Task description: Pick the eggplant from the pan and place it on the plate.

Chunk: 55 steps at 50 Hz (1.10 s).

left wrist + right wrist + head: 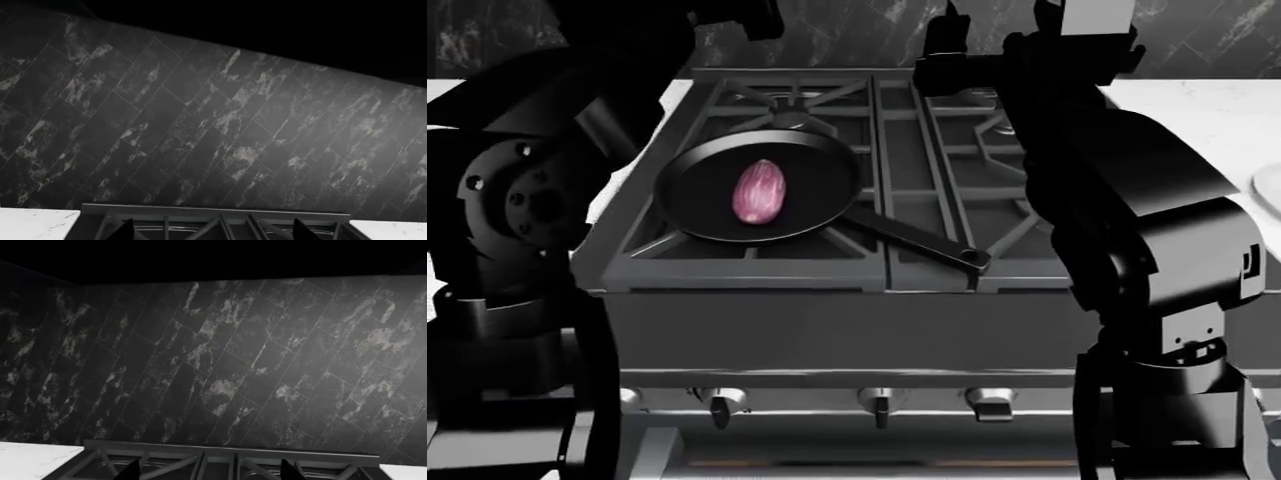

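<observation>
Two black arms fill the near sides of the head view, the left arm at the left edge and the right arm at the right, both raised in front of the stove.

Starting at the left of the frame, one pan sits on the stove's left-hand grate, its single long handle running toward the lower right, to the middle of the stove's front edge. One eggplant lies in the middle of the pan, lengthwise up and down the frame, touched by neither arm. Along the stove's front, at the bottom of the frame, four knobs show in a row. At the far right edge, a sliver of one white plate rests on the pale counter, well apart from the pan.

Both wrist views face the dark marbled wall tiles behind the stove. In the left wrist view, the left gripper shows only two dark fingertips at the bottom edge, spread apart and holding nothing. In the right wrist view, the right gripper likewise shows two tips set wide, with nothing between them.
</observation>
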Motion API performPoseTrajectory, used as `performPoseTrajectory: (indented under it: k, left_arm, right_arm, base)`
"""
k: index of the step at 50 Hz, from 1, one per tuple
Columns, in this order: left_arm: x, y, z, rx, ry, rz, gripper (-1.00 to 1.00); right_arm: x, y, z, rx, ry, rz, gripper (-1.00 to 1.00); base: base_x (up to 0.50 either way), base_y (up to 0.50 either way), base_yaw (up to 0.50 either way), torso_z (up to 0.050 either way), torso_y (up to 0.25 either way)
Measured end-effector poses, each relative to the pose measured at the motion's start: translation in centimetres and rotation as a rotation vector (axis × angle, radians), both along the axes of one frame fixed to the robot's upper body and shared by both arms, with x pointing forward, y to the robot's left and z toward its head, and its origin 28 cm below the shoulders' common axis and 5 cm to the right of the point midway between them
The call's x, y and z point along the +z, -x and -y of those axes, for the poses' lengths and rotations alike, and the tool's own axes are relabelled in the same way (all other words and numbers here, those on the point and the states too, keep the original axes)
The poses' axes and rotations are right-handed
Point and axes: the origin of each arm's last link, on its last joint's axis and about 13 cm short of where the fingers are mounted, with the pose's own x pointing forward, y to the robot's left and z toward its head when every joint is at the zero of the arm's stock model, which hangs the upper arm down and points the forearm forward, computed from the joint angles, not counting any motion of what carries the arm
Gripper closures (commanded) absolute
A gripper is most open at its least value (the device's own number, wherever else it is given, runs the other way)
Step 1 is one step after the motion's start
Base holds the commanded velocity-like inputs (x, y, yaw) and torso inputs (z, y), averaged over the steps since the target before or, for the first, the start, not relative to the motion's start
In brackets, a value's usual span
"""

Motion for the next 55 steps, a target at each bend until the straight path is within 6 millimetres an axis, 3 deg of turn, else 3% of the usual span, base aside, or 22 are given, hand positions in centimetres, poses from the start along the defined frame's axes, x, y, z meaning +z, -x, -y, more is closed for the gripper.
performPoseTrajectory:
  k: [18,55]
  left_arm:
    - [-0.6,-1.5,0.6,-0.002,-0.001,-0.001,-1.0]
    - [-0.9,-1.9,0.1,0.001,-0.023,-0.094,-1.0]
  right_arm:
    - [-0.1,0.0,-0.1,0.004,-0.002,0.001,-1.0]
    - [0.1,-0.4,0.1,-0.032,0.073,0.109,-1.0]
  base:
    - [0.14,0.0,0.0,0.0,0.001]
    - [0.03,0.0,0.0,0.0,0.0]
